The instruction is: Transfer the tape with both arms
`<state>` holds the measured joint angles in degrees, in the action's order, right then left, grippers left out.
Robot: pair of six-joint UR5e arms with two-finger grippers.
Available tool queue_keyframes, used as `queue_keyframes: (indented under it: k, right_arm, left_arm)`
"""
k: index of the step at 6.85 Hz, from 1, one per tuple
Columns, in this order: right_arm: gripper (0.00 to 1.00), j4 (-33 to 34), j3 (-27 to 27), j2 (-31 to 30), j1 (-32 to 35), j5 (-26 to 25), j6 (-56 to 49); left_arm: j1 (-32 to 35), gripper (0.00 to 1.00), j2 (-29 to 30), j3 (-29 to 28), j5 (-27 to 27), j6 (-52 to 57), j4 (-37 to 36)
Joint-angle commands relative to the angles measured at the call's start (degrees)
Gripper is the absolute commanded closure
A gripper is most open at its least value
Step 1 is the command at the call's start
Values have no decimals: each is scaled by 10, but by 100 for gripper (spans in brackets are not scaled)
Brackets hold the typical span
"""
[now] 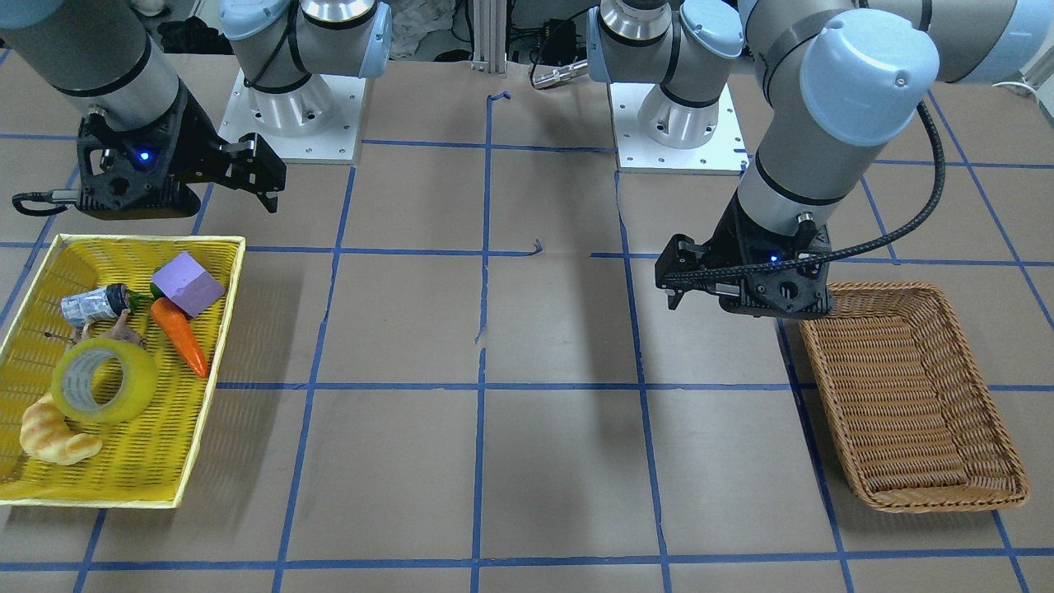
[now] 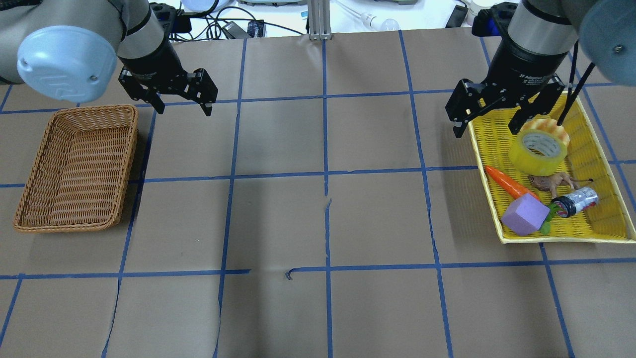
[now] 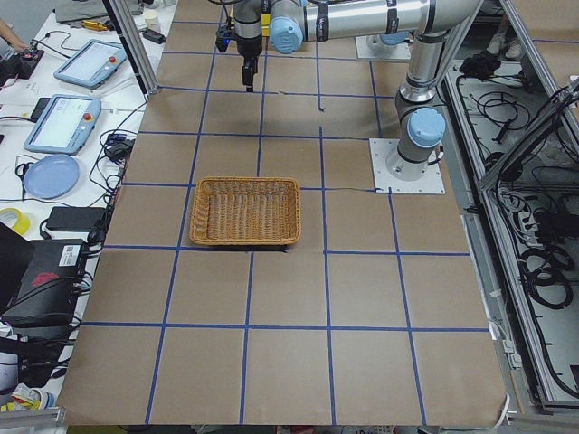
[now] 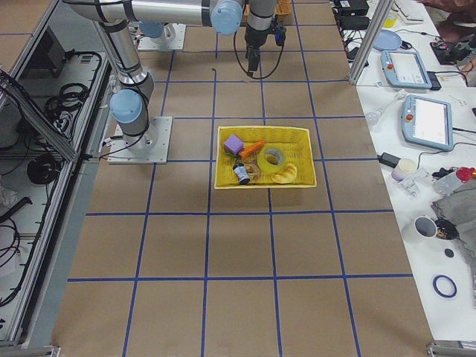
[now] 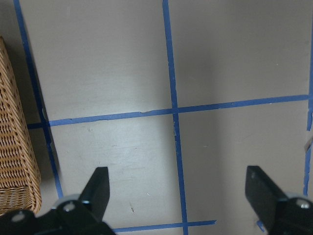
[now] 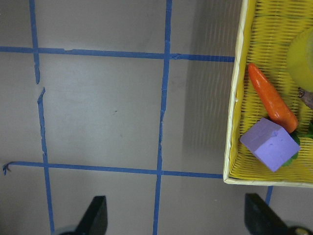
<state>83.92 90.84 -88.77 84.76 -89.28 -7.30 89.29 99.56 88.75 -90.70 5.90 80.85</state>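
Brown paper tabletop (image 2: 278, 149), blue-lined squares. Right claw (image 2: 486, 127) spread wide, empty, over rim of yellow mesh tray (image 2: 494, 144); glossy round tape roll (image 2: 526, 156) lies just beside it. Left claw (image 2: 185, 110) wide too, woven basket (image 2: 74, 169) alongside.

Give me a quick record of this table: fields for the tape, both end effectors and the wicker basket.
Tape: yellow translucent packing tape roll, in yellow mesh tray, next to pale croissant
Right end effector: open, empty, raised near the tray, apart from the tape
Left end effector: open, empty, raised beside brown wicker basket
Basket contents: nothing visible
Transfer: not started
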Motion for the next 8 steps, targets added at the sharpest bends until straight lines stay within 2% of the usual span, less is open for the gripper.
queue_keyframes:
  k: [1,3,6,8]
  right_arm:
    - [0,33,3,25,-82,-31,-10]
    - [0,132,4,89,-117,-31,-46]
    - [0,213,11,172,-142,-32,-229]
    - [0,311,83,196,-175,-28,-272]
  left_arm:
    - [0,0,1,0,-2,0,0]
    - [0,0,2,-2,1,0,0]
    - [0,0,-1,-9,3,-1,7]
    - [1,0,0,-9,3,-2,8]
